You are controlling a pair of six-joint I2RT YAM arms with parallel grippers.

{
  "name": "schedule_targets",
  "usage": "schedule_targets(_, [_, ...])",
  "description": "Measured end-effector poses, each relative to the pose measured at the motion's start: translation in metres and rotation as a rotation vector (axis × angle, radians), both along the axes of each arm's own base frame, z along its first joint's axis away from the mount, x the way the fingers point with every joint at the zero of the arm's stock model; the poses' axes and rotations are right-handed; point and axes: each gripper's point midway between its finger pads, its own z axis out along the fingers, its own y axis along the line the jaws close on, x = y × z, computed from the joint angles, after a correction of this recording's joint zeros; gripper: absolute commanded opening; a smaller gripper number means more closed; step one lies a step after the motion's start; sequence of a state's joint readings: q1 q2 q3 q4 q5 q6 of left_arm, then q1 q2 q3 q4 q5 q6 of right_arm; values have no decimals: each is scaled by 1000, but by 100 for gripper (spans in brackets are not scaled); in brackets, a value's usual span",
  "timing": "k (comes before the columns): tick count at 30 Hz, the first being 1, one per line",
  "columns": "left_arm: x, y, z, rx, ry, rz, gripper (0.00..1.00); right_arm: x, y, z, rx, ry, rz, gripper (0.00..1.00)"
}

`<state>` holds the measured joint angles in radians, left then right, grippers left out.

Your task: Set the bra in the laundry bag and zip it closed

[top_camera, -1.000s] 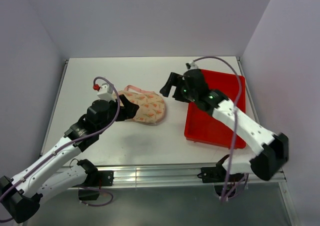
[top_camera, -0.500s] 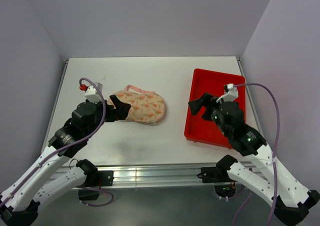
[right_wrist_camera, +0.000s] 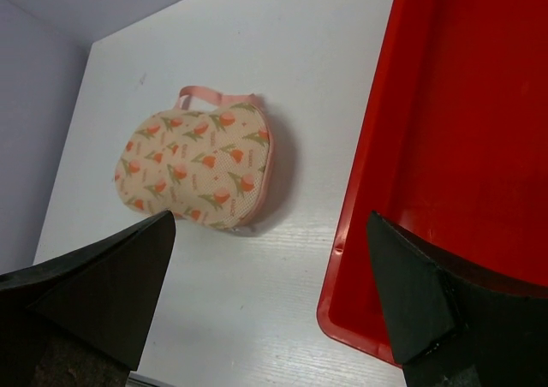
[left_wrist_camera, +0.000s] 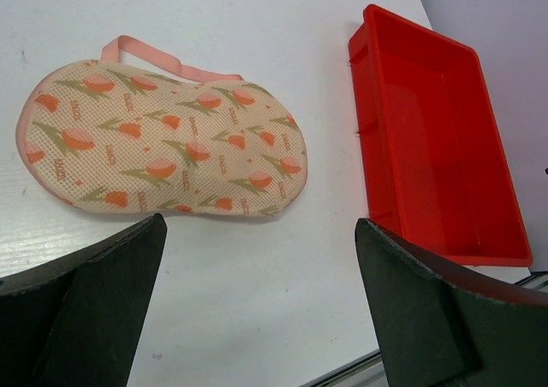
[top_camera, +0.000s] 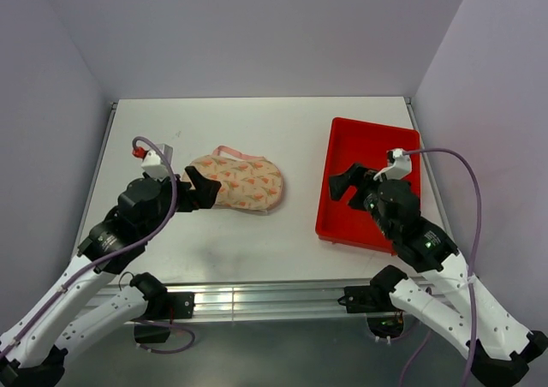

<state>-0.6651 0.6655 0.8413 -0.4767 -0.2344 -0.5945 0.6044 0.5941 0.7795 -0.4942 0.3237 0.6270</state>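
The laundry bag (top_camera: 244, 184) lies shut and flat on the white table, printed side up, with its pink loop at the far edge. It also shows in the left wrist view (left_wrist_camera: 163, 147) and the right wrist view (right_wrist_camera: 201, 164). The bra is not visible in any view. My left gripper (top_camera: 199, 190) is open and empty, just left of the bag's near-left end; its jaws stand wide in its own view (left_wrist_camera: 259, 224). My right gripper (top_camera: 347, 184) is open and empty above the red tray's left part, well right of the bag (right_wrist_camera: 270, 220).
A red plastic tray (top_camera: 377, 147) stands at the right of the table with nothing in it; it also shows in the left wrist view (left_wrist_camera: 437, 130) and the right wrist view (right_wrist_camera: 462, 104). Walls enclose the table on the left, back and right.
My right arm has pulled back from beside the bag's right end to over the tray. My left gripper has drawn back off the bag's left end, towards the near left.
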Motion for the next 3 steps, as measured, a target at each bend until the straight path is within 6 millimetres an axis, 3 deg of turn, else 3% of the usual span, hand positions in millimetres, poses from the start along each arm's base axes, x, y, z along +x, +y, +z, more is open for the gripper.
schedule_targets(3, [0,0,0,-1,-1,0,99,0,0,-1,-6,2,4,100])
